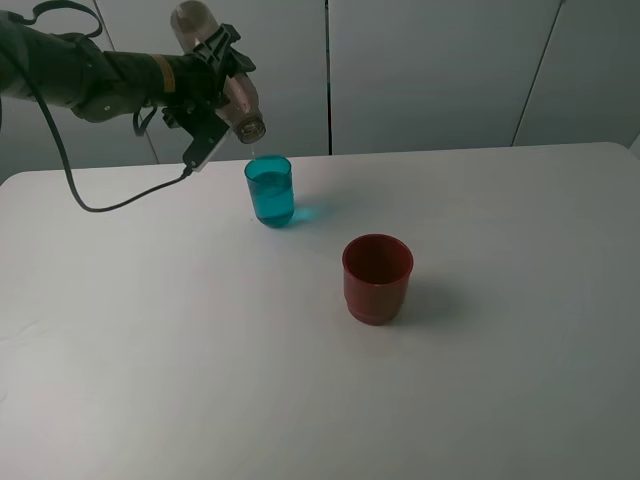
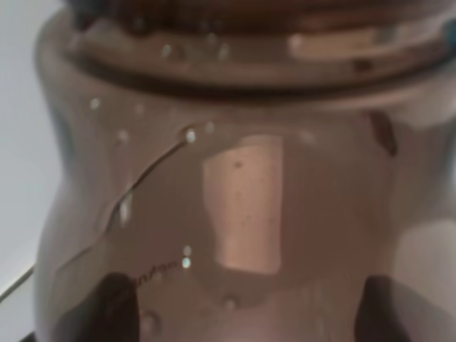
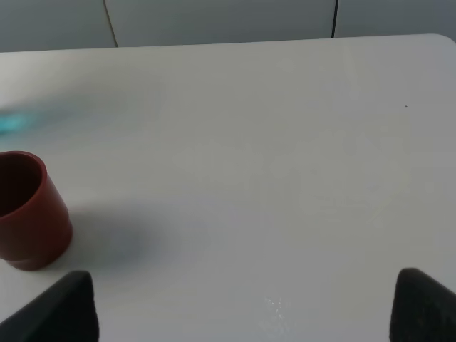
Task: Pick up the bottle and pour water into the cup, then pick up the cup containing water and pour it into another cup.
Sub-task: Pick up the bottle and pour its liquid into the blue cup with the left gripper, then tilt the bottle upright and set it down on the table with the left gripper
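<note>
On the white tabletop (image 1: 500,380) the teal cup (image 1: 270,195) stands just below the mouth of the bottle (image 1: 241,102), which the left hand (image 1: 220,75) clamps, tilted neck-down. The right hand (image 3: 242,306), jaws apart, is nearer the dark red cup (image 1: 377,275).

Black jointed arm (image 1: 85,78), orange wrist band (image 1: 160,72), black gripper (image 1: 218,85), looping black cable (image 1: 75,196)

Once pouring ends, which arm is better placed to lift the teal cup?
Probably right: the right gripper is open and empty; the left gripper is shut on the bottle tilted over the cup.
</note>
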Tool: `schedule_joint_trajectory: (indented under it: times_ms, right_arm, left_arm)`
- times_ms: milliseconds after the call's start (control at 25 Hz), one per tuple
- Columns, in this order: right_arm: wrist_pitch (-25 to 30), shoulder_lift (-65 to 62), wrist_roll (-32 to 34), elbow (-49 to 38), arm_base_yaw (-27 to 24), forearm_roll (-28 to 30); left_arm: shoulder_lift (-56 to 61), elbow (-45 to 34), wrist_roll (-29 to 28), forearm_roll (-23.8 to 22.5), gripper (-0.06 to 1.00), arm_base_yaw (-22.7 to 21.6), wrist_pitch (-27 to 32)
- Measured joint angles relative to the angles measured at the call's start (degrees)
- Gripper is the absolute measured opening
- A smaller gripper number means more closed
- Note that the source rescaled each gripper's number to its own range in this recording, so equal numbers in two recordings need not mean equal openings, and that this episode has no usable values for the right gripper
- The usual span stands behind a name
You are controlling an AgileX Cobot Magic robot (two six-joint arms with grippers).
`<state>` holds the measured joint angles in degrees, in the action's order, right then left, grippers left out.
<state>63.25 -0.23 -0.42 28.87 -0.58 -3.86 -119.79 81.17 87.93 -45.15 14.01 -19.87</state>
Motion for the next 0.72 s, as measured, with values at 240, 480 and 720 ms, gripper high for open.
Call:
schedule_joint_trajectory:
  times_ms: [240, 480, 720]
  right_arm:
    - [0.0, 0.0, 0.0, 0.0, 0.0, 0.0]
    - [0.0, 0.0, 0.0, 0.0, 0.0, 0.0]
    - [0.0, 0.0, 0.0, 0.0, 0.0, 0.0]
  left_arm:
    - [0.0, 0.0, -4.6, 6.5, 0.01, 0.0, 0.0]
    - [0.0, 0.0, -8.5, 25.2, 0.01, 0.8, 0.7]
    - [2.5, 0.0, -10.5, 46.0, 0.01, 1.1, 5.8]
